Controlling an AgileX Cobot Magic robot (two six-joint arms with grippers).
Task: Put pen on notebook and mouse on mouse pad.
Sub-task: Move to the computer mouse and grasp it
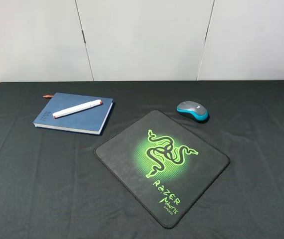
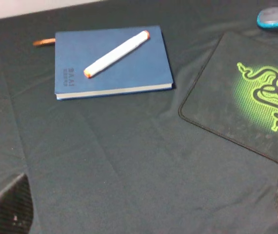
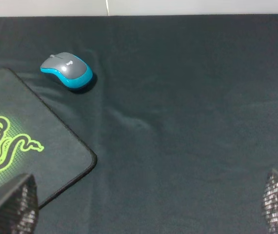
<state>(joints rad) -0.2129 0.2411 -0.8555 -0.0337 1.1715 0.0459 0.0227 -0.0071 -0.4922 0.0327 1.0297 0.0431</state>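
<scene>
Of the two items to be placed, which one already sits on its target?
The pen, lying across the blue notebook; the mouse sits on cloth beside the mouse pad.

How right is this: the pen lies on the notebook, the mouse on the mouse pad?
Wrong: the mouse sits on the cloth beside the mouse pad, as the exterior high view shows. The pen does lie on the notebook.

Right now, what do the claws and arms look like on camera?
Only the tips show, in the wrist views. Left claw: two dark fingertips covered in a fine, light dotted grid, like woven mesh. Right claw: the same dark, dot-textured fingertips. No cables, markings or arm links are visible, and the high view shows no arm at all.
</scene>
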